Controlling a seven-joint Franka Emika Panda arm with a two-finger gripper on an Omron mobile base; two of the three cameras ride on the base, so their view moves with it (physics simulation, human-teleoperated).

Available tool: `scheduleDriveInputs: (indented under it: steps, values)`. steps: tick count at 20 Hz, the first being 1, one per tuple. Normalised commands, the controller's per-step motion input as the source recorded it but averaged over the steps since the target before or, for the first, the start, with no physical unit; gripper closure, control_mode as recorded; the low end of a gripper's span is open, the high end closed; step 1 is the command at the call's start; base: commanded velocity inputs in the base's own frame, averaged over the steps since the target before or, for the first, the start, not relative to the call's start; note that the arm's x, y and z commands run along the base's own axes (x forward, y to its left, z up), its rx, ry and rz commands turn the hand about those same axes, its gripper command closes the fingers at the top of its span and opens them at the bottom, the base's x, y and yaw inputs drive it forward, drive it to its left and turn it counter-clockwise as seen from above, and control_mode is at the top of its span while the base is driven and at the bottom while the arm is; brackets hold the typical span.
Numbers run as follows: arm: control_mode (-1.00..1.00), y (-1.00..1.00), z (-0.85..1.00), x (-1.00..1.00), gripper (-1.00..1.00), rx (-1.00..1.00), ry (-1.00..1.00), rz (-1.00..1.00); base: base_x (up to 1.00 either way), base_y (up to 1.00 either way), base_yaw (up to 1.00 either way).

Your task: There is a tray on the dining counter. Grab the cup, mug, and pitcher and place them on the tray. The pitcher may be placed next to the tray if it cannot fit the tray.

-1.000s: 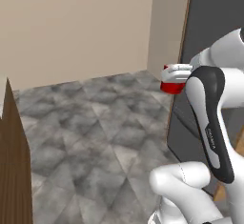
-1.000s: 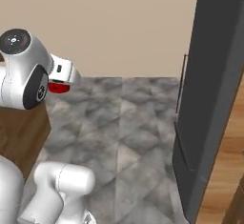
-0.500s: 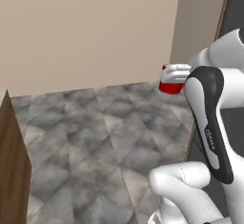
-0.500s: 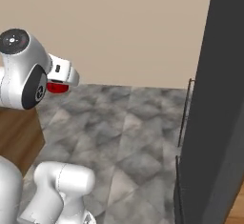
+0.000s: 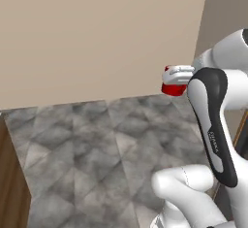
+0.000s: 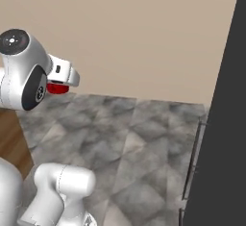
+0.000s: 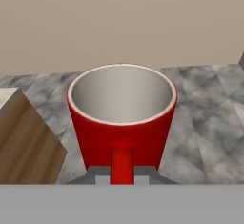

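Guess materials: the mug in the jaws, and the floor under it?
Mug: looks like glazed ceramic, smooth red outside, pale grey-white inside with a light rim; it could be enamel. Floor: grey stone-look tile, with mottled veining and faint diagonal seams; matte, with no sharp reflections.

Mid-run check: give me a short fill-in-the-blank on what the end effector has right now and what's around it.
1. The end effector is shut on the ____ of the mug.
2. The mug's outside is ____.
3. Inside, the mug is ____ of any contents.
4. Below the mug lies a grey ____ floor.

Missing words: handle; red; empty; tiled
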Motion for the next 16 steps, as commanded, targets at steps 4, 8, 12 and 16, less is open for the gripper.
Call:
scheduleDriveInputs:
  steps: [4, 8, 12, 16]
  values:
    - [1.00, 0.00, 0.00, 0.00, 1.00, 0.00, 0.00, 0.00, 1.00, -0.10, 0.10]
    - [1.00, 0.00, 0.00, 0.00, 1.00, 0.00, 0.00, 0.00, 1.00, -0.13, 0.07]
    - [1.00, 0.00, 0.00, 0.00, 1.00, 0.00, 0.00, 0.00, 1.00, -0.21, 0.07]
    - [1.00, 0.00, 0.00, 0.00, 1.00, 0.00, 0.00, 0.00, 1.00, -0.24, 0.07]
